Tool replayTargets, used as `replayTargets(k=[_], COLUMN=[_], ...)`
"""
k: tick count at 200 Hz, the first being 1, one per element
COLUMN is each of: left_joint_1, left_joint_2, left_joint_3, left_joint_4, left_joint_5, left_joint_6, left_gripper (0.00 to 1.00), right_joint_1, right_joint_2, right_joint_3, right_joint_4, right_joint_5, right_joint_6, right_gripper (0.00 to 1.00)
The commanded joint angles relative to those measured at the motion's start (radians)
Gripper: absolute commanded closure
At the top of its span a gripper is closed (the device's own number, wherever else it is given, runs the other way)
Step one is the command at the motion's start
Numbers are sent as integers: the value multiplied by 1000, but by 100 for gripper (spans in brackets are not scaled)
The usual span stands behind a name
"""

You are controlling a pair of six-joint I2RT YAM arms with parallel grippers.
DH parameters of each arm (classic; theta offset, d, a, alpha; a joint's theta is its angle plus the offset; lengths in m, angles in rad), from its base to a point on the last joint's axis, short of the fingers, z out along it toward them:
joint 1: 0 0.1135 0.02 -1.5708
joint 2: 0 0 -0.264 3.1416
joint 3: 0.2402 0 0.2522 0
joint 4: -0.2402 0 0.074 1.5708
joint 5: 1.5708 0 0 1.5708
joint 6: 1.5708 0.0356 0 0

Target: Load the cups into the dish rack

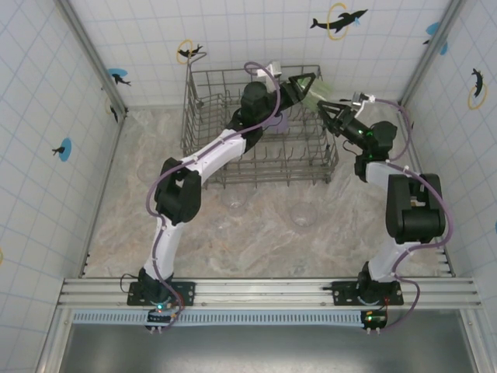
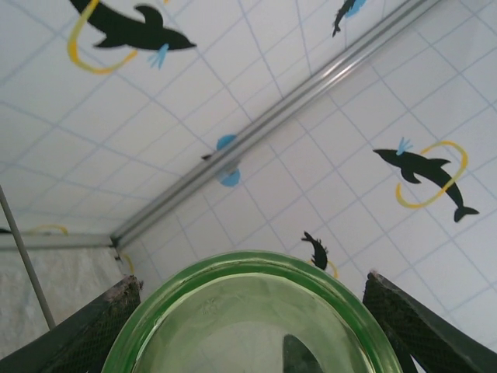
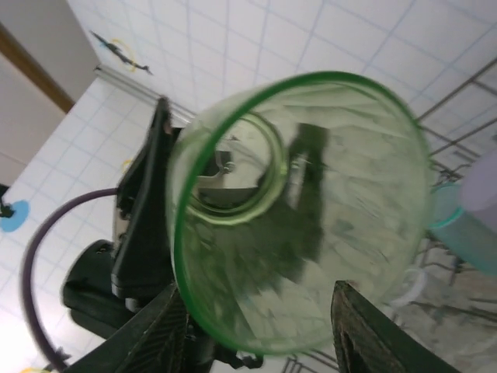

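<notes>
Top view: the dish rack (image 1: 198, 101) sits at 12 o'clock on the counter (image 1: 256, 249), with a lavender cup (image 1: 283, 121) already inside. The left end effector (image 1: 309, 84) reaches across it and holds the light green cup (image 1: 317, 95) in the air over the rack's 2 o'clock corner. The right end effector (image 1: 331, 110) is just beside the cup at its 4 o'clock. This reads as an arm-to-arm handover, probably because the left arm has the better reach into the tines. Clear cups (image 1: 303, 216) wait at the rack's 6 o'clock. Left wrist: the fingers (image 2: 85, 334) clamp the cup at 9 and 3 o'clock. Right wrist: the fingers (image 3: 159, 334) flank the cup's mouth; they are opening to release it.
</notes>
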Motion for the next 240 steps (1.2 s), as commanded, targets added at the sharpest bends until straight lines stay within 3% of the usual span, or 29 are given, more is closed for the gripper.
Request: replayTargets(k=[1,36,71,182,206,240], left_joint_1=[0,0,0,-30,-50,-99], left_joint_2=[56,165,225,341,294,117], left_joint_3=[87,158,179,258,235,66], left_joint_4=[-3,21,55,116,102,85], left_joint_5=[-94,-155,-234,-321,-295,-302], left_joint_6=[172,283,351,487,517,635], left_gripper=[100,100,100,100,100,100], right_joint_1=[-22,-31,-46,-75,-73,-63], right_joint_2=[-109,-255,-373,-430,-432,-441], right_joint_3=[-17,-38,-84,-120,-118,-111], right_joint_4=[-175,-561,-704,-748,-759,-799], right_joint_5=[22,146,257,330,336,347], right_joint_6=[-187,-530,-690,-745,-748,-756], right_gripper=[44,40,37,36,36,36])
